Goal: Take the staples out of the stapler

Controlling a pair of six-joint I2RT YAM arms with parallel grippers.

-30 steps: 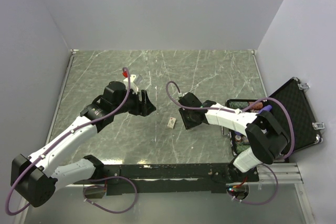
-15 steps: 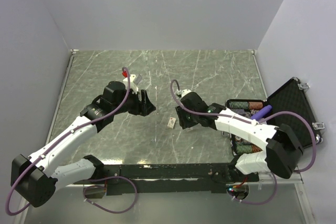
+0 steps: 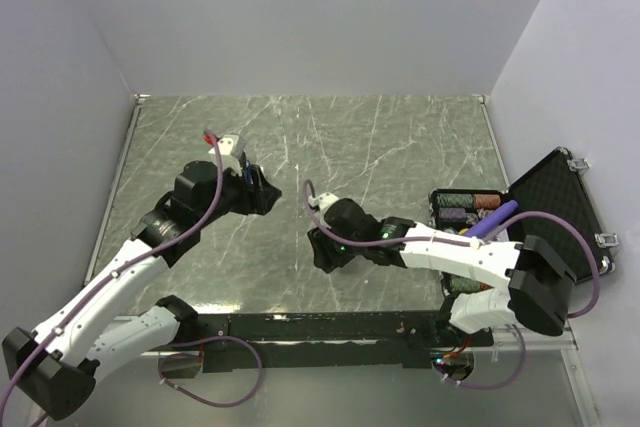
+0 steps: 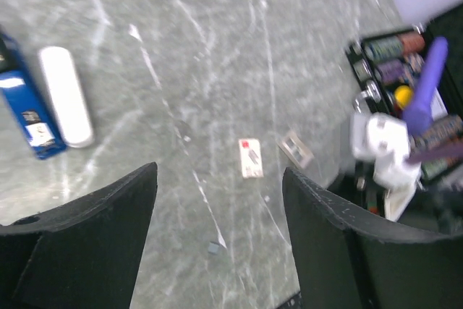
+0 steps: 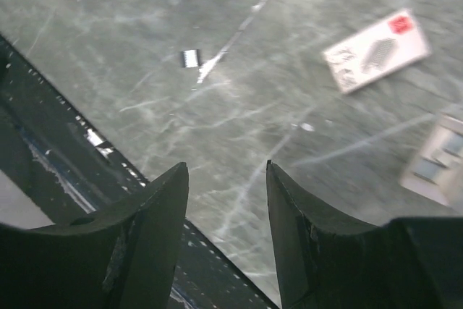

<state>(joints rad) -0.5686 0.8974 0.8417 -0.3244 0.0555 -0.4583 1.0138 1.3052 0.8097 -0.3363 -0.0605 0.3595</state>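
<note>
In the left wrist view the stapler [image 4: 27, 111] lies flat on the table at the far left, bright blue with a white label. A pale grey-white bar [image 4: 65, 95] lies beside it. My left gripper [image 4: 218, 179] is open and empty, above the table and right of the stapler; it also shows in the top view [image 3: 258, 192], where I cannot make out the stapler. My right gripper [image 5: 225, 171] is open and empty, low over the table by its near edge, and shows in the top view [image 3: 318, 247]. A tiny grey staple piece [image 5: 189, 58] lies ahead of it and also shows in the left wrist view [image 4: 212, 248].
A small white card with a red mark [image 5: 376, 52] and a small pale box [image 5: 438, 161] lie on the marble table; both also show in the left wrist view, the card [image 4: 250, 157] and the box [image 4: 296, 148]. An open black case [image 3: 555, 212] with several items stands at the right. The black front rail [image 5: 65, 150] is close.
My right gripper has swung left and toward the near edge, now covering the small box in the top view. My left gripper has drawn back to the left.
</note>
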